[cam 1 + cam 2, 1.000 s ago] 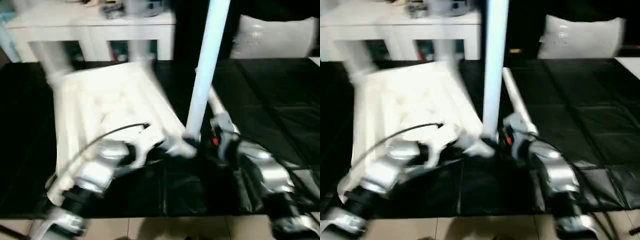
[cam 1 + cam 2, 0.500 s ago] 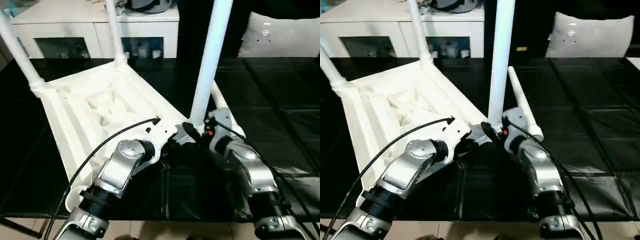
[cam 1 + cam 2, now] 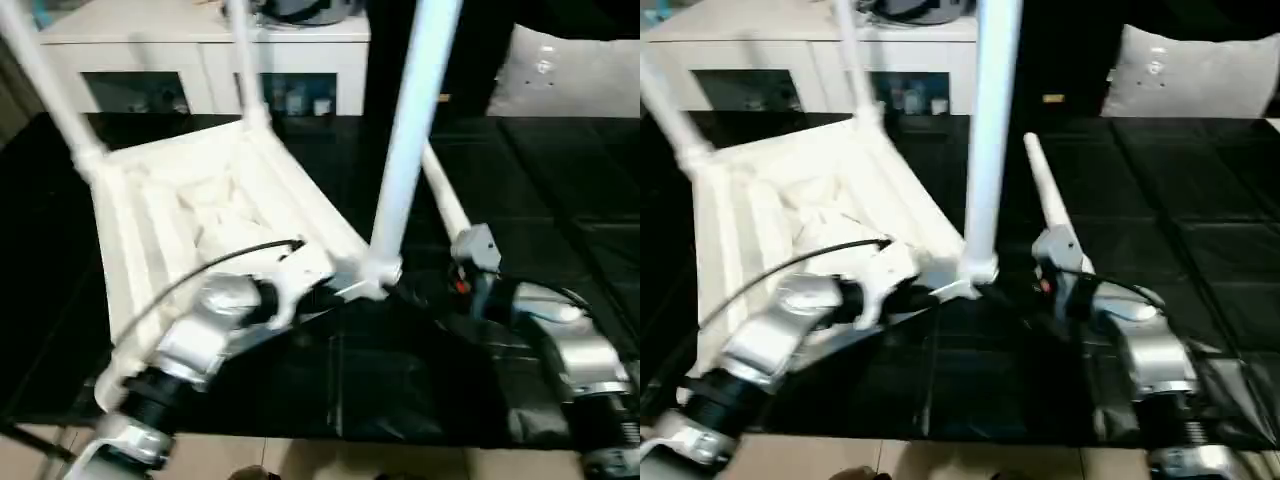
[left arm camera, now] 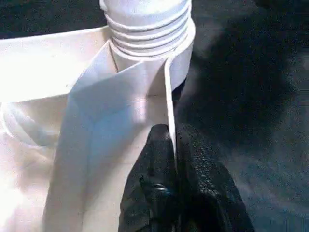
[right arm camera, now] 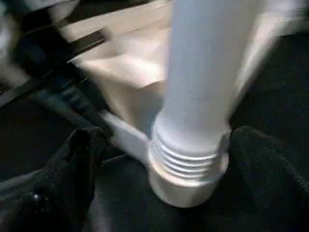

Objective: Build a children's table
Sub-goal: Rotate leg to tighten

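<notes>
The children's table (image 3: 200,210) lies upside down on the black tabletop (image 3: 560,190), its left legs cut off by the picture's top edge. The left end effector (image 4: 174,145) is pinched tight on the thin rim wall beside the near corner socket. The upright leg (image 3: 405,150) stands screwed into that socket, its top cut off. The right end effector (image 5: 159,145) is spread wide either side of the leg's threaded base. A loose leg (image 3: 445,205) lies behind. No writing is legible.

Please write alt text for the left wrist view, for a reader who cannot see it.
The left tool, shut, pinches a thin white rib of the upside-down table top, just below a leg screwed into the corner socket. Black table cover lies beside.
</notes>
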